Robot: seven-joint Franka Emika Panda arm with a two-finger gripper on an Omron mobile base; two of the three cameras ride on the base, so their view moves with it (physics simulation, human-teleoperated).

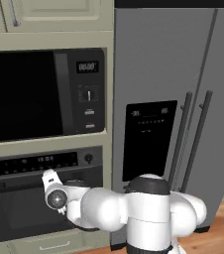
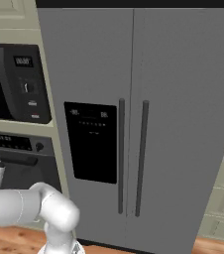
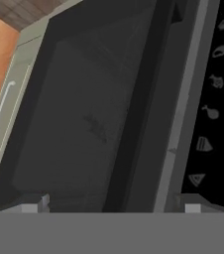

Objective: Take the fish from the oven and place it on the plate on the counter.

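The gripper (image 3: 114, 203) stands with its jaws wide apart, holding nothing, close before the shut oven (image 3: 84, 114) door and bar handle (image 3: 139, 99). In the left base view the arm reaches toward the oven (image 1: 15, 208) beneath the microwave (image 1: 34, 94).

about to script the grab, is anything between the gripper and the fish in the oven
Yes: the oven door is shut. The open gripper faces its dark window and bar handle; a faint fish-like shape shows through the glass, too dim to confirm.
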